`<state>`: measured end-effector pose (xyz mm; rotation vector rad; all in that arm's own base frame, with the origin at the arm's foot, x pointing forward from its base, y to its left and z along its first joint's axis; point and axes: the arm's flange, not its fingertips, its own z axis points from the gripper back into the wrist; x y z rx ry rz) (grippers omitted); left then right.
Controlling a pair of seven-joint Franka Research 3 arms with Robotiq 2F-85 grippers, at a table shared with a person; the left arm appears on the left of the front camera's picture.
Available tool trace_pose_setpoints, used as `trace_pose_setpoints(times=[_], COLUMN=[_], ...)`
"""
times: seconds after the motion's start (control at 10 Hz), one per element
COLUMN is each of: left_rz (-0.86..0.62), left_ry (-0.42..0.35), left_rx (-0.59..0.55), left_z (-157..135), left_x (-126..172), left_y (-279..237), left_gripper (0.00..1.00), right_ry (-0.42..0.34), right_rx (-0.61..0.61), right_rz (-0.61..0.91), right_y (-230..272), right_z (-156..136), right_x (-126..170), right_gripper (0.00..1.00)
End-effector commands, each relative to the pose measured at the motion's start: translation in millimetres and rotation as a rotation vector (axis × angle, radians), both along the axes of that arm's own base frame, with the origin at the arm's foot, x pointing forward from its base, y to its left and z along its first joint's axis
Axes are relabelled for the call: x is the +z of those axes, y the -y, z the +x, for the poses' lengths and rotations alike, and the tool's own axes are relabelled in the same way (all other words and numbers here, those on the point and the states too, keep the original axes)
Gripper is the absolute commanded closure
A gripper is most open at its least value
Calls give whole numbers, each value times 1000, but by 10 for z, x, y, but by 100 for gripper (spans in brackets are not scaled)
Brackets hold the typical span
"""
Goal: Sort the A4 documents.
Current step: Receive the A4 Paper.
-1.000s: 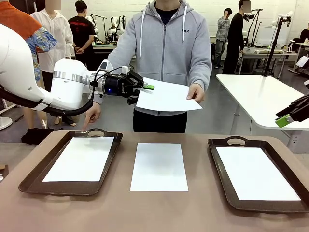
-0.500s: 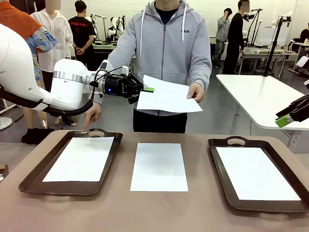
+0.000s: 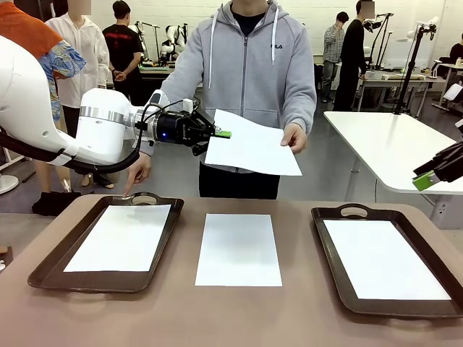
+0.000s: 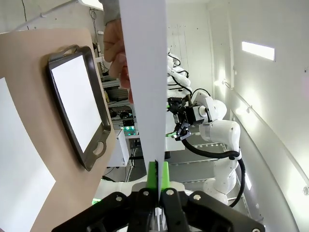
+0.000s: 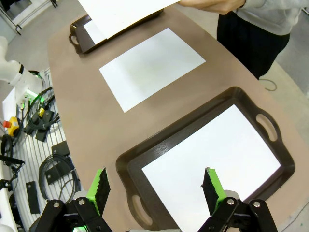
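A person across the table holds out a white A4 sheet (image 3: 253, 144) by its right edge with one hand (image 3: 293, 137). My left gripper (image 3: 223, 134) is shut on that sheet's left edge. In the left wrist view the sheet (image 4: 144, 72) runs edge-on between the green pads, with the left gripper (image 4: 158, 169) pinched on it. Another sheet (image 3: 239, 248) lies flat on the table's middle. The left tray (image 3: 43, 267) holds a sheet (image 3: 121, 237), and so does the right tray (image 3: 329, 249). My right gripper (image 5: 156, 186) hangs open above the right tray's sheet (image 5: 212, 154).
The person's other hand (image 3: 137, 173) points down at the left tray's far handle. The right gripper (image 3: 428, 179) hovers at the table's right end. A white table (image 3: 391, 144) stands behind on the right. Other people stand far back.
The left gripper's pads finished closing on the held sheet's left edge. The sheet tilted. The right arm stayed still.
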<state>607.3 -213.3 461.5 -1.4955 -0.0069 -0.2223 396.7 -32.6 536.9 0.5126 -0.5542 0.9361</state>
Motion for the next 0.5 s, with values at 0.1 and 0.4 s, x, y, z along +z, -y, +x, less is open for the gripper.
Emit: trace_pose_setpoints(times=[0.1, 0.4], left_rz=[0, 0], left_ry=[2, 2], left_rx=[1, 1], left_z=[1, 1], left_x=[0, 0], left_y=[0, 0], left_gripper=[100, 100], right_ry=[-4, -4], right_rx=[3, 3], right_rz=[0, 0], right_y=[-3, -3], right_z=[4, 4], right_x=[-14, -14], right_gripper=[0, 0])
